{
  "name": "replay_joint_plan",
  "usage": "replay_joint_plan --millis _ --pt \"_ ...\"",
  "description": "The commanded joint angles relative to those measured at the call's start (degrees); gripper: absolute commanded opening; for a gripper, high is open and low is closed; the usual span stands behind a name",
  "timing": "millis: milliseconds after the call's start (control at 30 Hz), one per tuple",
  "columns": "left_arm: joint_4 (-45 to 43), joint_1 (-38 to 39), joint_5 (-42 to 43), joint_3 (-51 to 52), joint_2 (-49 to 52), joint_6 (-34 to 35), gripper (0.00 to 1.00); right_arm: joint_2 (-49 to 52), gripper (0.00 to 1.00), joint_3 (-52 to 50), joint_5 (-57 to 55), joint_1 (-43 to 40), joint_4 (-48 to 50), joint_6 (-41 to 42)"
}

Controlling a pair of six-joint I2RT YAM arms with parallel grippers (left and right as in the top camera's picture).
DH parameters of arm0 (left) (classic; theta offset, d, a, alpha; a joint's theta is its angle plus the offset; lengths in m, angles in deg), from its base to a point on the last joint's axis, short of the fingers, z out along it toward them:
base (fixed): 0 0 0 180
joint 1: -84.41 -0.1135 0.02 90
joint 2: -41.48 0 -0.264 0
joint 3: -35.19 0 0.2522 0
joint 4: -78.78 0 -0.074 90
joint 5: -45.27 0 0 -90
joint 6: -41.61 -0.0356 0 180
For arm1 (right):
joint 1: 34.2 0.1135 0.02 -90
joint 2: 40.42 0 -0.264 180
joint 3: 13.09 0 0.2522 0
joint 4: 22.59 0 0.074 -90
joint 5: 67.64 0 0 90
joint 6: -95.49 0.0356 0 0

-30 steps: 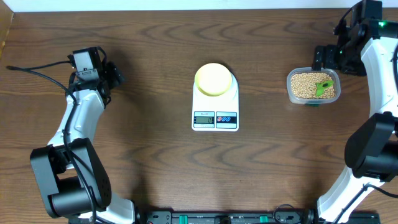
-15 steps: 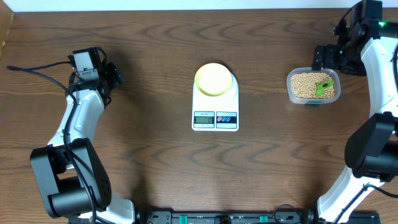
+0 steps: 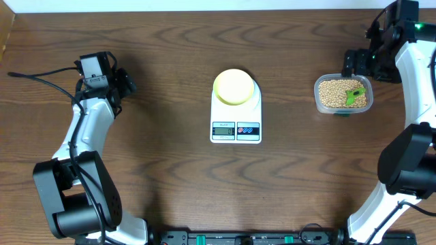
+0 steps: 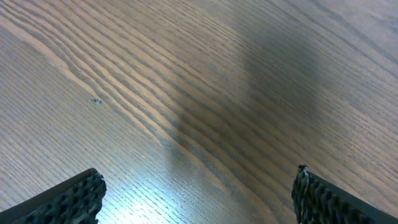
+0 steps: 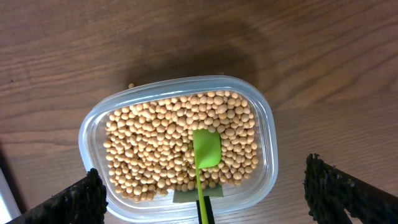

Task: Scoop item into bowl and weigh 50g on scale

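The pale yellow bowl (image 3: pixel 235 86) sits on the white scale (image 3: pixel 236 122) at the table's middle. Tan beans (image 3: pixel 335 94) fill a clear plastic tub (image 3: pixel 319 101) at the right; a green scoop (image 3: pixel 353 94) lies in them. In the right wrist view the beans (image 5: pixel 155 143) and the scoop (image 5: pixel 206 149) lie inside the tub (image 5: pixel 93 115). My right gripper (image 5: pixel 202 202) is open and empty, hovering over the tub, and shows overhead (image 3: pixel 361 61) just behind it. My left gripper (image 4: pixel 196 196) is open and empty over bare wood at the far left (image 3: pixel 122 82).
One loose bean (image 5: pixel 130 86) lies on the wood just behind the tub. The table's back edge (image 3: pixel 204 9) runs along the top. A black cable (image 3: pixel 41 78) trails from the left arm.
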Motion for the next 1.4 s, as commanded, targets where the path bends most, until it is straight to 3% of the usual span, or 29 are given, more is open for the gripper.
replay_joint_plan --millis 0,533,700,800,1133,1367 --pt "0.0 -0.2 -0.5 -0.1 0.2 0.1 0.98 0.0 0.99 0.3 0.3 -0.6 -0.1 -0.2" --pt "0.0 -0.2 -0.5 -0.1 0.9 0.0 0.98 0.0 0.99 0.3 0.3 -0.6 -0.1 -0.2" --pt "1.5 -0.2 15.9 -0.1 0.2 -9.2 0.98 0.0 0.99 0.3 0.3 -0.6 -0.1 -0.2" --pt "6.0 0.1 22.1 -0.3 -3.1 -11.0 0.98 0.0 0.99 0.3 0.3 -0.6 -0.1 -0.2" --pt "25.4 5.2 25.4 -0.3 -27.1 -18.1 0.98 0.0 0.99 0.3 0.3 -0.6 -0.1 -0.2" --pt "36.0 16.6 25.5 -0.3 -29.1 -20.2 0.98 0.0 0.99 0.3 0.3 -0.6 -0.1 -0.2"
